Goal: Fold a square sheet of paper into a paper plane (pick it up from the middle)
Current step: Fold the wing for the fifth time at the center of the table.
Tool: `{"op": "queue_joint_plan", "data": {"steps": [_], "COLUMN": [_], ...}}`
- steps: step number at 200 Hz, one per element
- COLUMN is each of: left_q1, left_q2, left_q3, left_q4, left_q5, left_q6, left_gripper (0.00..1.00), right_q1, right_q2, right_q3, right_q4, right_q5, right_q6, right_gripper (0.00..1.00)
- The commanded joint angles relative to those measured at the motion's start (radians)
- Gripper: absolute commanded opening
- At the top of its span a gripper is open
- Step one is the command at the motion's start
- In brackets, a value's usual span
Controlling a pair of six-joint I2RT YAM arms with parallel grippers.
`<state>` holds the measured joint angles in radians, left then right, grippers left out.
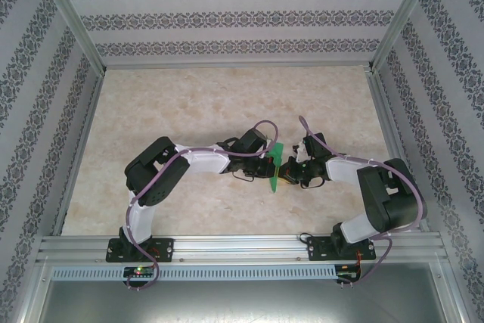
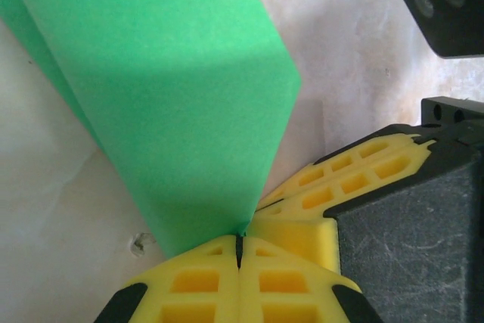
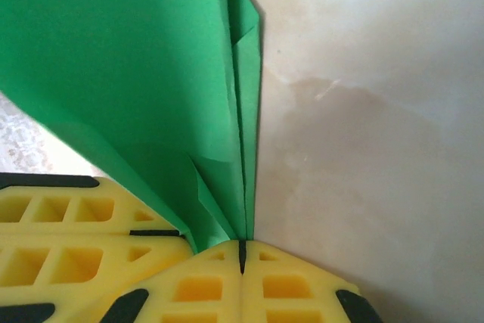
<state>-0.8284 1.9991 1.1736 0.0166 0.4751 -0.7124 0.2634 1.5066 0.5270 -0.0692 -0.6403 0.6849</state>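
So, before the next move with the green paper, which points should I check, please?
1. Left hand shut on the folded bright green paper sheet: ok.
2. Right hand shut on the same sheet: ok.
3. Both hands gripping side by side: ok.
4. Sheet clear of the beige marbled table: cannot tell.
5. Plane shape finished: cannot tell.

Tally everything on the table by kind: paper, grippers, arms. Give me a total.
Paper: 1, the folded green paper.
Grippers: 2, the left gripper and the right gripper, each shut on an edge of the paper.
Arms: 2, the left arm and the right arm.
Total: 5
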Motion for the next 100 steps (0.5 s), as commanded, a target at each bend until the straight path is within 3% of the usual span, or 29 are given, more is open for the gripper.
{"op": "queue_joint_plan", "data": {"steps": [1, 100], "left_q1": [0.013, 0.018], "left_q2": [0.016, 0.059], "left_q3": [0.032, 0.077], "left_q4": [0.039, 0.005], "left_q5": [0.02, 0.014], "left_q6": [-0.013, -0.007], "left_gripper": [0.06, 0.06], "right_q1": [-0.005, -0.006], "right_q2": [0.023, 0.027], "right_q3": [0.001, 0.001], "right_q4": [0.011, 0.019], "right_q5": [-0.009, -0.022], "right_q6": [0.001, -0.002], "right_gripper": [0.04, 0.03]}}
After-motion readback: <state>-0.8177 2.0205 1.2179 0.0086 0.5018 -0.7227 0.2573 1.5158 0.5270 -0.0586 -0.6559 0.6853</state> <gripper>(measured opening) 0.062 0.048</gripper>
